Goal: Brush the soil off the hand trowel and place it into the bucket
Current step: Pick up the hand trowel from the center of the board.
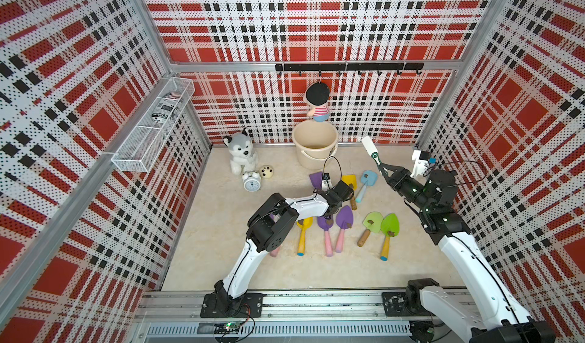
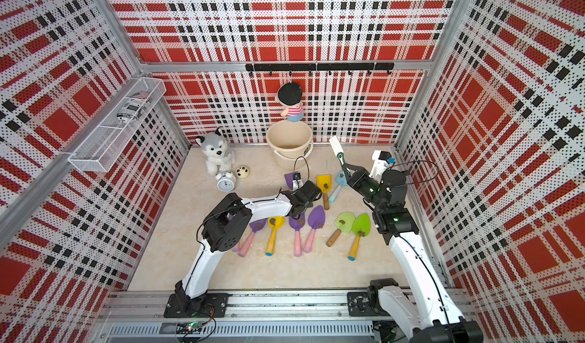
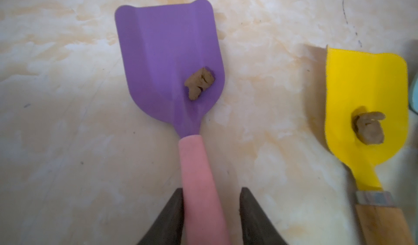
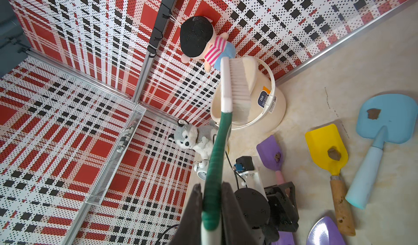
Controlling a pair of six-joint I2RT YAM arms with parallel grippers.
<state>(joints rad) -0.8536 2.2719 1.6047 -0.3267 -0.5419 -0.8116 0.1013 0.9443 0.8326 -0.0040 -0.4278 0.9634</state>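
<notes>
Straddling the pink handle point(image 3: 196, 164) of the purple trowel point(image 3: 167, 51), the left gripper point(image 3: 210, 190) has its jaws apart: one finger touches the handle, the other stands just clear. A soil lump point(image 3: 200, 83) sits on the blade ahead of the fingertips, with the bucket point(image 1: 310, 162) just beyond the blade's tip. The right gripper point(image 4: 211, 191) is clamped on the brush point(image 4: 236, 85), which points up and away from its fingertips.

walls point(image 1: 316, 24): red-black plaid pegboard | floor point(image 1: 221, 256): beige marble | rail point(image 1: 348, 66): black hooks
</notes>
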